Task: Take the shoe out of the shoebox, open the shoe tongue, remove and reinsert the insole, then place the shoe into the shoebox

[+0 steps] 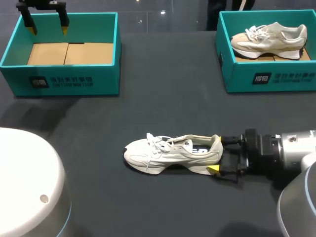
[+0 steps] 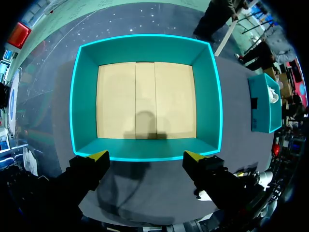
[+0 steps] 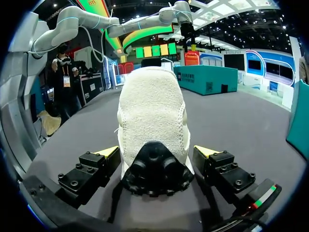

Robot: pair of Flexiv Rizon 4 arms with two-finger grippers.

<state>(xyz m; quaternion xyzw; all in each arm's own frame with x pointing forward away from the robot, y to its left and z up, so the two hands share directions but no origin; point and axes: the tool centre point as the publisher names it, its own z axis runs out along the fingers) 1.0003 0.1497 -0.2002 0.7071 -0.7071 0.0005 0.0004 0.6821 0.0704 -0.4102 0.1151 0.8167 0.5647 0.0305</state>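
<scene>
White sneaker (image 1: 170, 153) lies on its sole in the middle of the dark worktop (image 1: 163, 98), toe toward my left arm's side and heel toward the right hand (image 1: 215, 155). That hand is spread, one yellow tip either side of the heel (image 3: 153, 169), with a sliver of gap on each side in the right wrist view. Far back on the left, the left hand (image 1: 48, 29) hangs spread over the teal shoebox (image 1: 69, 79), bare cardboard floor showing. A second teal shoebox (image 1: 276, 76) at back right holds a beige sneaker (image 1: 269, 39).

table (image 1: 168, 98): dark grey matte top | light: even, soft shadows
</scene>
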